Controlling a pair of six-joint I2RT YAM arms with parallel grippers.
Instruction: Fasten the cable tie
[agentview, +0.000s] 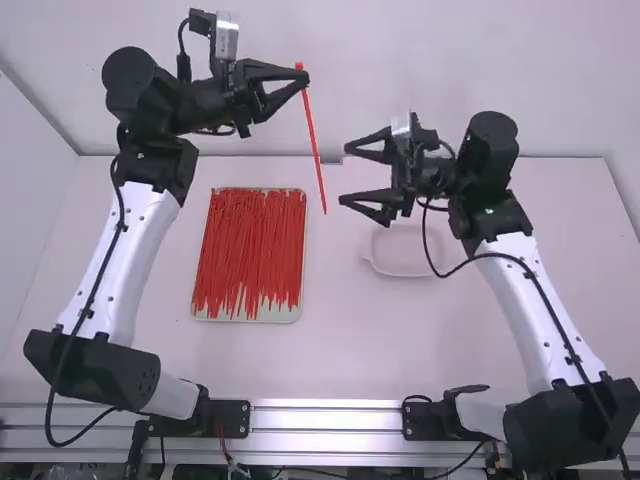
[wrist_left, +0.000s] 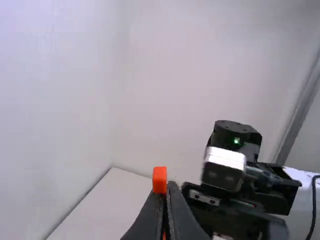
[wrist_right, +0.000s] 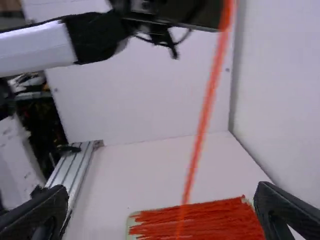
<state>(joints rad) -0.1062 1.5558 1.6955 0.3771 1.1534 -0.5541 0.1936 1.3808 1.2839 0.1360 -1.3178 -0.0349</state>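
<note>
My left gripper (agentview: 298, 76) is raised high at the back of the table, shut on the head end of a red cable tie (agentview: 314, 140). The strap hangs down from the fingers toward the table's middle, its tip free. The tie's orange head (wrist_left: 159, 179) pokes out just beyond my closed left fingertips (wrist_left: 151, 214). My right gripper (agentview: 345, 173) stands open to the right of the strap's lower end, facing it, with nothing between its fingers. From the right wrist, the strap (wrist_right: 205, 120) hangs in front of my spread fingers (wrist_right: 285, 207).
A flat tray (agentview: 203, 310) with dozens of red cable ties (agentview: 252, 250) lies left of centre, also seen from the right wrist as a red pile (wrist_right: 200, 222). A shallow white dish (agentview: 400, 262) sits under the right arm. White walls close the back and sides.
</note>
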